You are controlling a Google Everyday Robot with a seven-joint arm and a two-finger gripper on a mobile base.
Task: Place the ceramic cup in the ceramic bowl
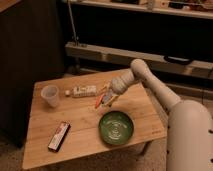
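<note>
The ceramic cup (50, 95) is a pale cup standing upright near the left end of the wooden table (80, 120). The ceramic bowl (116, 127) is green, stands near the front right of the table, and holds nothing. My gripper (104, 100) hangs over the middle of the table, just behind the bowl and well to the right of the cup. My white arm (150, 82) reaches in from the right. The gripper is not touching the cup or the bowl.
A small bottle (82, 91) with a white label lies on its side between the cup and the gripper. A dark flat packet (58, 136) lies near the front left edge. A dark cabinet stands to the left, and shelving (140, 57) runs behind the table.
</note>
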